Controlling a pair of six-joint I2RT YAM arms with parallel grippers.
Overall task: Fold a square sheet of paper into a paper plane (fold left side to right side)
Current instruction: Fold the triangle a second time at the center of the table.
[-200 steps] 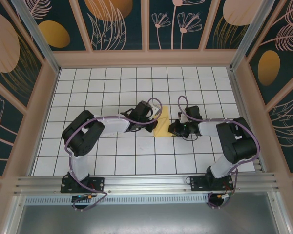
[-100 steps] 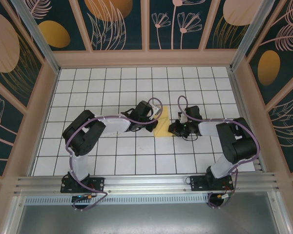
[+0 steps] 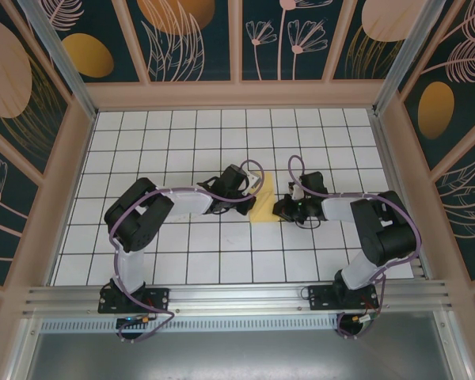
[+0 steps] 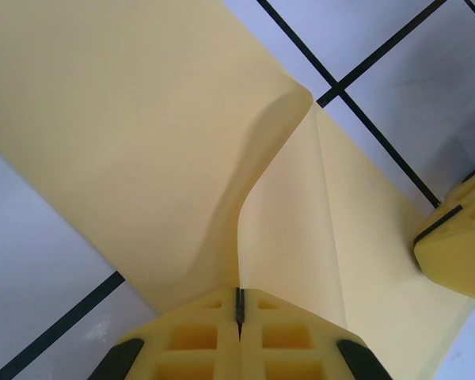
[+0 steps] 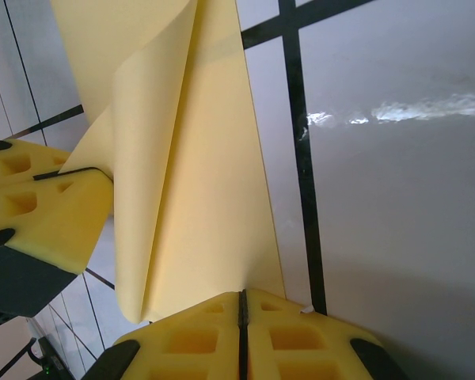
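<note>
The square sheet of paper is yellow-orange and lies partly folded on the white grid tiles at the table's middle. My left gripper comes in from the left and is shut on a raised flap of the paper; the flap's edge runs into the closed jaws of the left gripper. My right gripper is shut at the paper's right side. In the right wrist view the closed tips of the right gripper rest on the near edge of the paper. The left gripper's fingers show beside the curled flap.
A wooden frame and patterned panels wall in the tiled table. A metal rail with both arm bases runs along the near edge. One yellow finger of the right gripper touches the paper in the left wrist view.
The left arm's elbow has edged slightly to the right. Both grippers and the paper stay where they were.
</note>
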